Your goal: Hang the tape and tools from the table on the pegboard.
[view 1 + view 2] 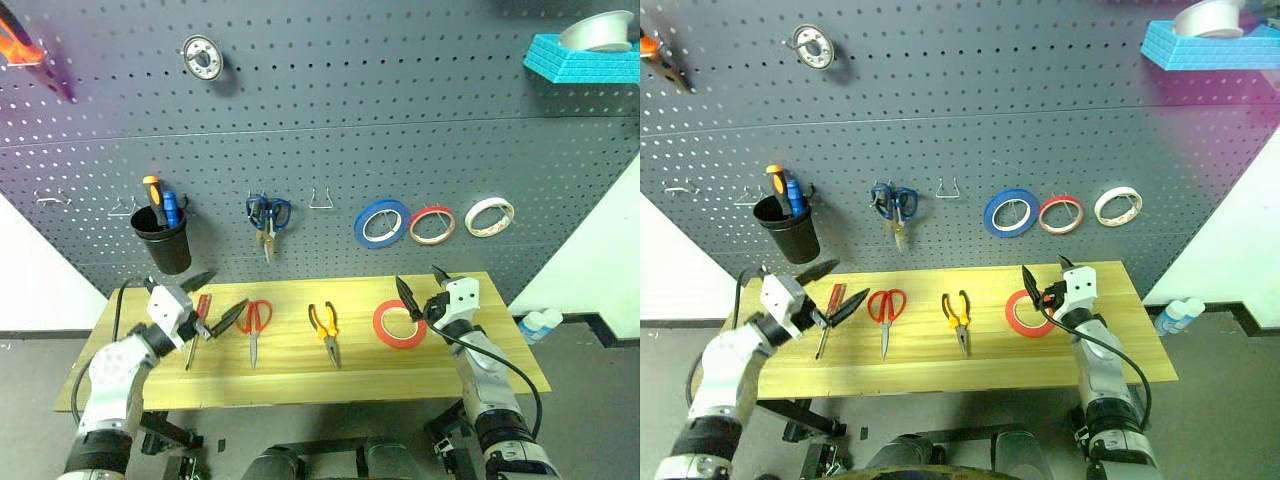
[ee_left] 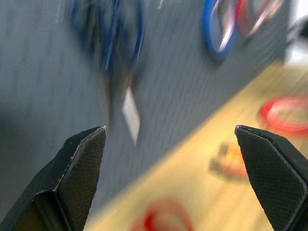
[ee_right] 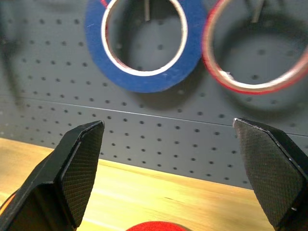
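We see the table point(image 1: 300, 385) across the lower middle of the frame, with four things lying on it in a row. From left to right they are the screwdriver point(image 1: 200, 325), the red scissors point(image 1: 255, 325), the pliers point(image 1: 325, 330) and the red tape point(image 1: 400, 324), each apart from its neighbour.

Our left gripper point(image 1: 214, 298) sits at the left end of the table, above the screwdriver, its fingers spread wide with nothing between them. Our right gripper point(image 1: 424, 284) is at the right, just over the tape, fingers likewise wide apart and empty.

The pegboard point(image 1: 320, 150) fills the upper frame. On it, left of centre, hang a black cup point(image 1: 162, 238) with tools in it and blue scissors point(image 1: 267, 217). An empty hook point(image 1: 321, 198) is at centre. To the right hang a blue roll point(image 1: 381, 223), a thin red-edged roll point(image 1: 431, 224) and a whitish roll point(image 1: 489, 216) in a line.
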### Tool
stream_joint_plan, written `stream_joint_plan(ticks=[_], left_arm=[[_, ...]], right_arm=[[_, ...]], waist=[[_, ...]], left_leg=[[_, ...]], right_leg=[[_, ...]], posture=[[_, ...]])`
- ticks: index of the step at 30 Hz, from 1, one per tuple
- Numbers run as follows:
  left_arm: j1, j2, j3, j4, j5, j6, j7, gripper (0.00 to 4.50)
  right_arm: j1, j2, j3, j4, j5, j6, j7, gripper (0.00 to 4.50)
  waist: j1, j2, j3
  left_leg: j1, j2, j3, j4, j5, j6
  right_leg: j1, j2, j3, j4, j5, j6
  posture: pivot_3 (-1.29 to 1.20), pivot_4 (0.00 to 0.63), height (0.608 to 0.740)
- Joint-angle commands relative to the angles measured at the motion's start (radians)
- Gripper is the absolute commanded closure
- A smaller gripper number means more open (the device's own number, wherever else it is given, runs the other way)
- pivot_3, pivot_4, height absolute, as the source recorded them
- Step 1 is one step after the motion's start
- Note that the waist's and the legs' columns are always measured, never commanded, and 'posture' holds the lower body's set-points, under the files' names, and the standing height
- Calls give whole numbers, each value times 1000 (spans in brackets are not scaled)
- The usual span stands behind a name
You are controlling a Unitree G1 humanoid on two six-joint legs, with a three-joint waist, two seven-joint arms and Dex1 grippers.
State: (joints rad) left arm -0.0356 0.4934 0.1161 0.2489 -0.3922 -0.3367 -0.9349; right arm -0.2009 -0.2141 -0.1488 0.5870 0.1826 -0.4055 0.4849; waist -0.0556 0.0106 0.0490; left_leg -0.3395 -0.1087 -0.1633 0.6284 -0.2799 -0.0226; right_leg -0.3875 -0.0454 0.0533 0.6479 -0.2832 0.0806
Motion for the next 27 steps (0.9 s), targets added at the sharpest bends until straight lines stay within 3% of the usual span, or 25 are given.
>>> stream_joint_plan(ticks=[1, 6, 12, 21, 27], left_arm=[[54, 18, -19, -97, -54, 120, -45, 23], [82, 36, -8, -222, -140, 278, -80, 23], [137, 49, -6, -261, -107, 293, -88, 23], [167, 62, 31, -48, -87, 200, -206, 23], [172, 67, 45, -11, -85, 162, -254, 23]], right_arm=[[-12, -2, -6, -16, 14, -18, 4, 0], [-6, -5, -5, -26, 17, -15, 16, 0], [7, -5, 5, -37, 9, -13, 25, 0], [19, -21, 11, -69, 38, 31, 93, 0], [31, -57, 46, -124, 14, 74, 144, 0]], waist=[[-15, 0, 1], [-10, -2, 4], [-12, -1, 7], [-9, -1, 10], [-3, -1, 15]], left_leg=[[0, 0, 0, -1, 0, 1], [-2, 1, -1, -1, -1, 1], [-1, 1, 0, 1, -1, 1], [-1, 1, 0, 0, -1, 1], [-1, 1, 0, 0, -1, 1]], right_leg=[[-1, 0, 1, 0, 0, 0], [-3, 1, 0, 0, 0, -1], [-1, 1, 0, 0, -2, 0], [-1, 1, 0, 0, -2, -1], [-1, 0, 0, 0, -3, -2]], posture=[[-86, 14, 740], [-86, 23, 740], [-81, 29, 740], [-76, 38, 740], [-77, 51, 740]])
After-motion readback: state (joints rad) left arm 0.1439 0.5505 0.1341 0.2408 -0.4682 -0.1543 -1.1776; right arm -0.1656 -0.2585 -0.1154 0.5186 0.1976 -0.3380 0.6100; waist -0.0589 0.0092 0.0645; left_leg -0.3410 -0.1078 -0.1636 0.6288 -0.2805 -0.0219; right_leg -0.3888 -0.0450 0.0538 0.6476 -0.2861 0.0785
